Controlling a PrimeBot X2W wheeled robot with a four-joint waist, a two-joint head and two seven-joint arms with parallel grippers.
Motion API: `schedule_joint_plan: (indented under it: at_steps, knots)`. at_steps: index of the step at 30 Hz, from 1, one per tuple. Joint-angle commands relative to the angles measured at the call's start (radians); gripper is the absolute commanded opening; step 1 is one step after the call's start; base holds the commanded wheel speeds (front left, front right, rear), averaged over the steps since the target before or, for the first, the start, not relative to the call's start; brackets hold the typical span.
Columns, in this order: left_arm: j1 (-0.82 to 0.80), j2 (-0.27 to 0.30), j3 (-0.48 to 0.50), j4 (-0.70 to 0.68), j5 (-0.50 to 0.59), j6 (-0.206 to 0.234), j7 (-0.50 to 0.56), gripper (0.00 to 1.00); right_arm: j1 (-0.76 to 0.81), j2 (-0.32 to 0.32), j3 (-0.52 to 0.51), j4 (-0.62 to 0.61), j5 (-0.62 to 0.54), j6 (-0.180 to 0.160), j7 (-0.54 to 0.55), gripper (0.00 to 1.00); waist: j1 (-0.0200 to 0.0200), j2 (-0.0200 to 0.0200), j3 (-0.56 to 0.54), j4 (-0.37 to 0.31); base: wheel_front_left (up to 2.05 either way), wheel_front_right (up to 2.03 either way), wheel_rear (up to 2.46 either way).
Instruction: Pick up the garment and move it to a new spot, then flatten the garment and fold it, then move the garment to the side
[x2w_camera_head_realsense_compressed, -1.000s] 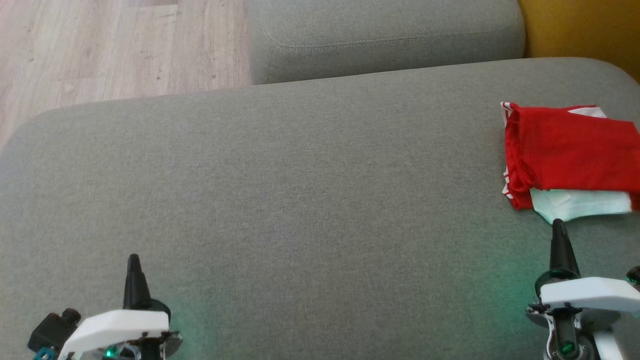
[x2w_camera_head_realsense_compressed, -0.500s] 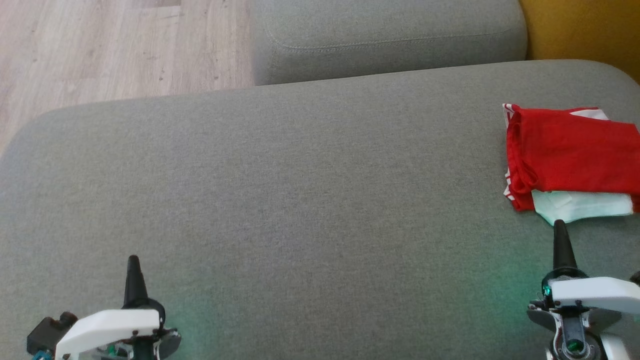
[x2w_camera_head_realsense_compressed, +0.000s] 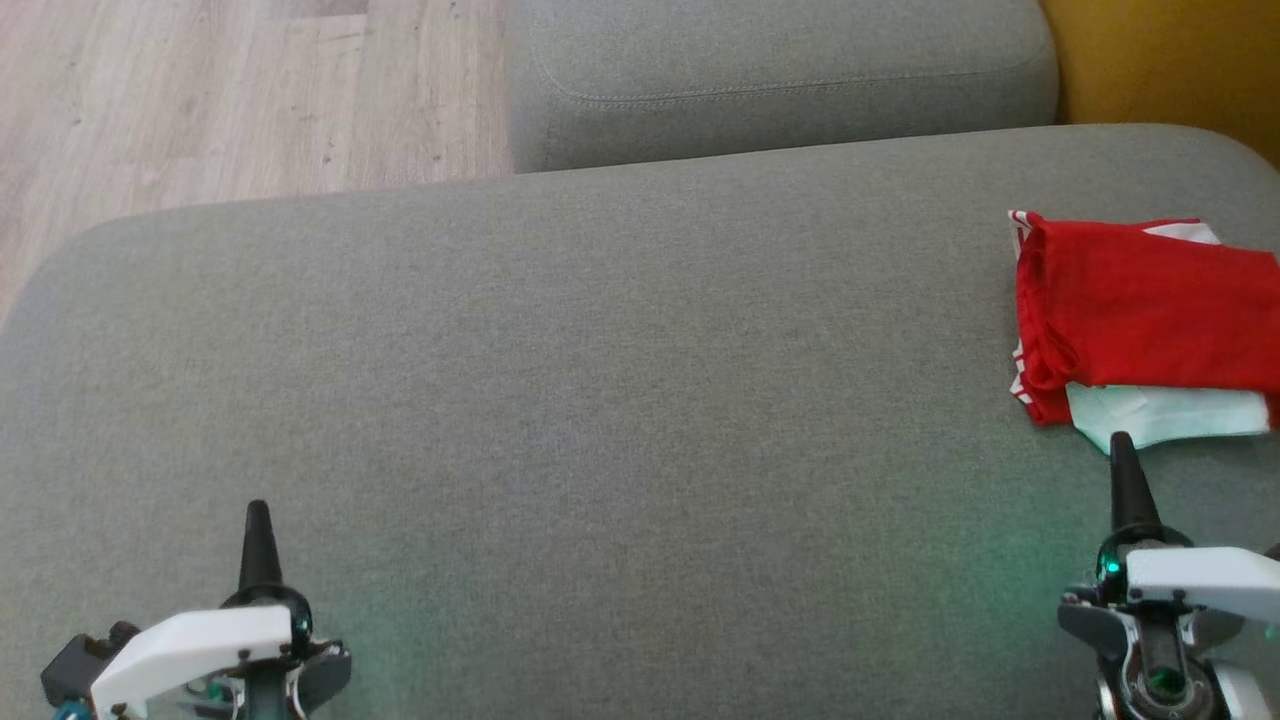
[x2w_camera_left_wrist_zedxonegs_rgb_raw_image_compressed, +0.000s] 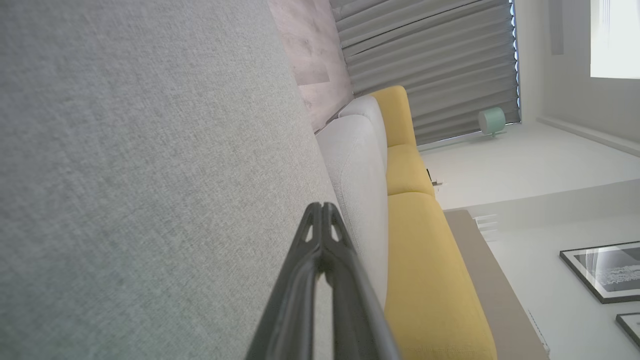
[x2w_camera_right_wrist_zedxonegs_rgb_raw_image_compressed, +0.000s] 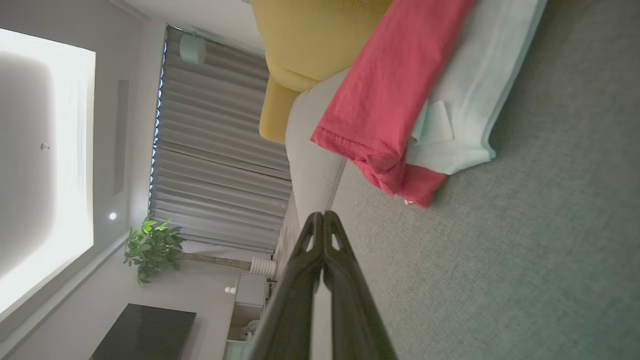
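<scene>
Grey sofa seat (x2w_camera_head_realsense_compressed: 620, 350) spans the view. Lower left, the left end effector (x2w_camera_head_realsense_compressed: 258, 512) sits clenched, empty. Lower right, the right end effector (x2w_camera_head_realsense_compressed: 1121, 445) is clenched, empty, its tip just short of the folded red-and-white garment (x2w_camera_head_realsense_compressed: 1140, 300) at the seat's right edge.

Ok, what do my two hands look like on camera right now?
Left hand and right hand match: long dark tapered fingers with small slots near the tips, a white shell behind them, and a green light at the base. A black block sits beside the left shell.
</scene>
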Motion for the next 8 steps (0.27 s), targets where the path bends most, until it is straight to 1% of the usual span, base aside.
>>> schedule_joint_plan:
  at_steps: [1, 8]
  knots:
    - [-0.05, 0.003, 0.036, -0.033, -0.027, -0.008, 0.01, 0.0, -0.054, -0.008, 0.012, -0.042, 0.037, -0.001, 0.011, 0.0, 0.0, 0.0, 0.0, 0.001, 0.0, 0.0, 0.0]
    - [-0.055, 0.004, 0.048, -0.035, -0.093, -0.014, 0.031, 0.0, -0.057, -0.008, 0.009, -0.046, 0.12, -0.001, 0.031, 0.0, 0.0, 0.0, -0.002, 0.003, 0.0, 0.0, 0.0]
